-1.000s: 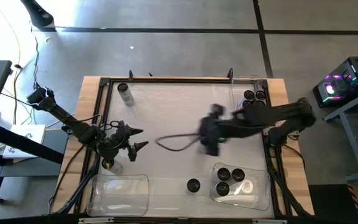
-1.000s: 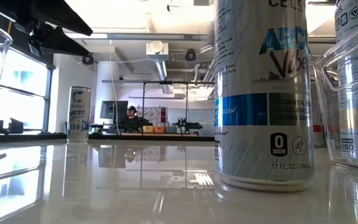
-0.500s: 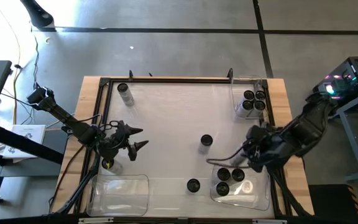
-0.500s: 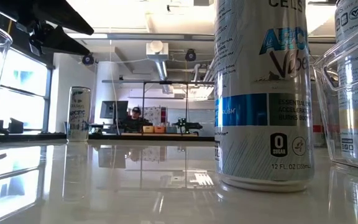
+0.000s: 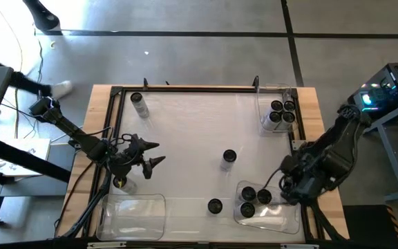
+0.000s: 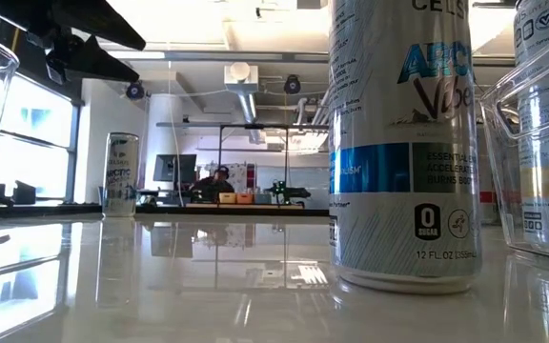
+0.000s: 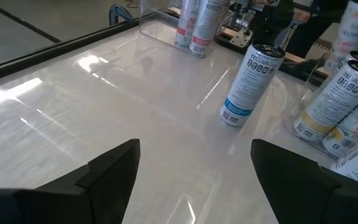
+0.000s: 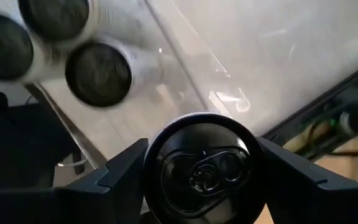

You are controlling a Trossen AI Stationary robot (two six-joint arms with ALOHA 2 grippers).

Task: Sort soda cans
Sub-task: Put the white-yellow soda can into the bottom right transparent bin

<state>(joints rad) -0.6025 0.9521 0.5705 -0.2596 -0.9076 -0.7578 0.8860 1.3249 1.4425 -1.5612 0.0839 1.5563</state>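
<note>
Right gripper [image 8: 201,163] at desk's 4 o'clock, over the near-right bin [image 5: 292,220], pinching a soda can [image 8: 202,167]. Left gripper [image 5: 152,153] waits at 9 o'clock, fingers spread. Loose can [image 5: 229,158] stands mid-desk.

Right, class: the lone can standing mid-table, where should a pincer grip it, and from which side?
Probably across the round sides of the centre can, coming from above: it stands upright, clear space around it, nearest can well apart.

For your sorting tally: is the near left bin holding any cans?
No, the near left bin shows only clear plastic in the high view.
</note>
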